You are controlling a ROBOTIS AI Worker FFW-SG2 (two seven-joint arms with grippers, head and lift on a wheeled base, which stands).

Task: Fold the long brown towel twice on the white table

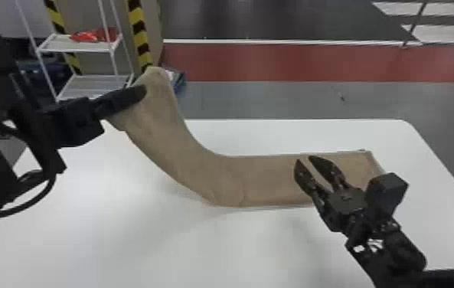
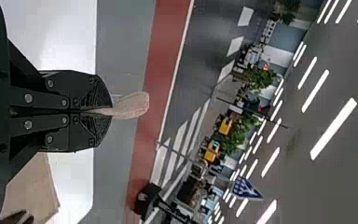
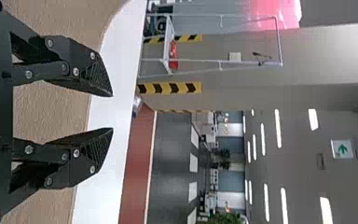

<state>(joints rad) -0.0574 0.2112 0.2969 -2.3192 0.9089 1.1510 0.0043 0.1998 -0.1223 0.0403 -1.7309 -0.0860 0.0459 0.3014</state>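
Observation:
The left gripper [image 1: 137, 94] holds the left end of the brown towel [image 1: 271, 180] well above the table, so the cloth slopes down to the right. The rest of the towel lies flat across the white table [image 1: 160, 245]. In the left wrist view, the left gripper [image 2: 95, 112] is shut with a towel tip [image 2: 133, 105] sticking out beyond its fingers. Over the flat right part of the towel is the right gripper [image 1: 303, 159], open and empty. The right wrist view shows the right gripper [image 3: 112, 112] with its fingers apart and brown cloth [image 3: 51, 112] behind them.
Beyond the table's far left edge stands a white wire rack [image 1: 80, 46] with a red item [image 1: 88, 36] on its shelf, beside a post with yellow and black stripes [image 1: 139, 34]. Bare tabletop lies in front of the towel.

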